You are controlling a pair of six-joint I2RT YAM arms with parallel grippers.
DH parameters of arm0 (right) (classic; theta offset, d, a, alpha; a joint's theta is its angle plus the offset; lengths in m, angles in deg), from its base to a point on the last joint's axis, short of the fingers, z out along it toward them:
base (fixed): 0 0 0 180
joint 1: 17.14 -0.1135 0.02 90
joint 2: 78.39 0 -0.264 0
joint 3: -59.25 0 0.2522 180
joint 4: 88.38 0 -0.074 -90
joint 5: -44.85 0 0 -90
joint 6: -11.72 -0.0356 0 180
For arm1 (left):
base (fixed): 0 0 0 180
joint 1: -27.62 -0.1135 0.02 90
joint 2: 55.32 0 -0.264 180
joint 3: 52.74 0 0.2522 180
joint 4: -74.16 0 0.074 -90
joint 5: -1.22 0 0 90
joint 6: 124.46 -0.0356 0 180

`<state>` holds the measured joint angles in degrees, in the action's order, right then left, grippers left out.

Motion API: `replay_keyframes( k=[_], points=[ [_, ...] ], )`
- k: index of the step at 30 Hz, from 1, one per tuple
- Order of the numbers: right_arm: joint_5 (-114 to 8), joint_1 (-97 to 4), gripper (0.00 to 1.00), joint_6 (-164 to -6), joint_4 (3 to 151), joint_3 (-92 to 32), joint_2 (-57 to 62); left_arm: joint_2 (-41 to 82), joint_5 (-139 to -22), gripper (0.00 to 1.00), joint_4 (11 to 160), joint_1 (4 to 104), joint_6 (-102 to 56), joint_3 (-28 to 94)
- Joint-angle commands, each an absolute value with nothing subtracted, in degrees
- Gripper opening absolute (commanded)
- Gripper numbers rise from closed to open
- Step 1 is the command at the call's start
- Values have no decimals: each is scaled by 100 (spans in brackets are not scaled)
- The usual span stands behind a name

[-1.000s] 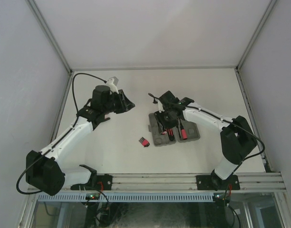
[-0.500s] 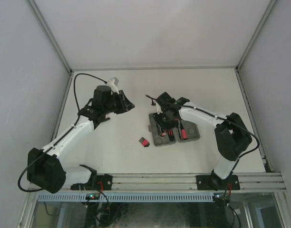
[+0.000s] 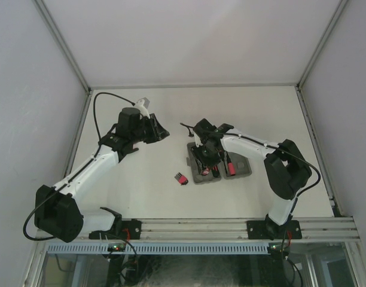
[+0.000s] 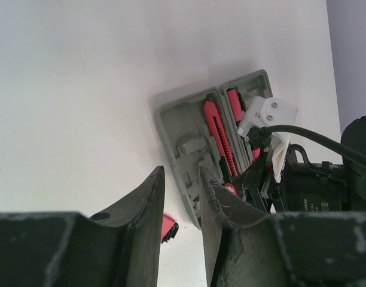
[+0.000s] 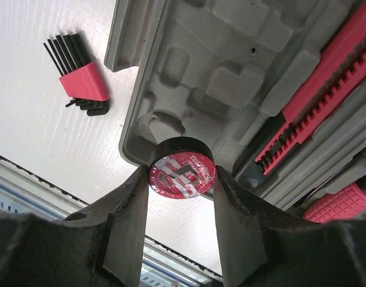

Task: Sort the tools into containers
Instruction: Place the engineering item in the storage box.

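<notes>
- The step in hand is placing the small black ring point(image 5: 182, 173), which has a red label on its face, into the grey plastic hinged tool case point(image 5: 189, 66). The case lies open on the white table point(image 3: 135, 191), a little right of the middle.
- The right gripper point(image 3: 208, 156) pinches this ring by its rim, one finger on either side. It holds the ring over the near corner of the case's left half, just above the moulded recesses.
- The next move, as I judge it, calls for lining the ring up with a round recess, lowering it, then spreading the fingers.
- A long red-black tool point(image 4: 219, 137) already sits in the case.
- The red-black hex key set point(image 5: 81, 84) lies on the table just beside the case's left side, toward the near edge, not yet sorted.
- The left gripper point(image 4: 180, 179) hovers toward the table's far-left part, well apart from the case, its fingers partly spread with nothing between them.
</notes>
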<state>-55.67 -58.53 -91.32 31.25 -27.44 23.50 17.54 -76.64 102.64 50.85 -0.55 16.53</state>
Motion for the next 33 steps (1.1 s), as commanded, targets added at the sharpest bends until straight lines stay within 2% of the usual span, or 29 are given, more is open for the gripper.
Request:
replay_keyframes(
  k=[1,22,33],
  points=[
    [-5786,-5927,21,-9147,3160,-2970,2371,1739,-7683,33,10155,5047,-9,1533],
    [-6049,-5986,24,-9187,3349,-2972,2790,1711,-7683,33,10159,5030,-4,1469],
    [-6060,-5995,37,-9208,3360,-2967,2849,1738,-7654,33,10146,5022,-9,1477]
  ],
)
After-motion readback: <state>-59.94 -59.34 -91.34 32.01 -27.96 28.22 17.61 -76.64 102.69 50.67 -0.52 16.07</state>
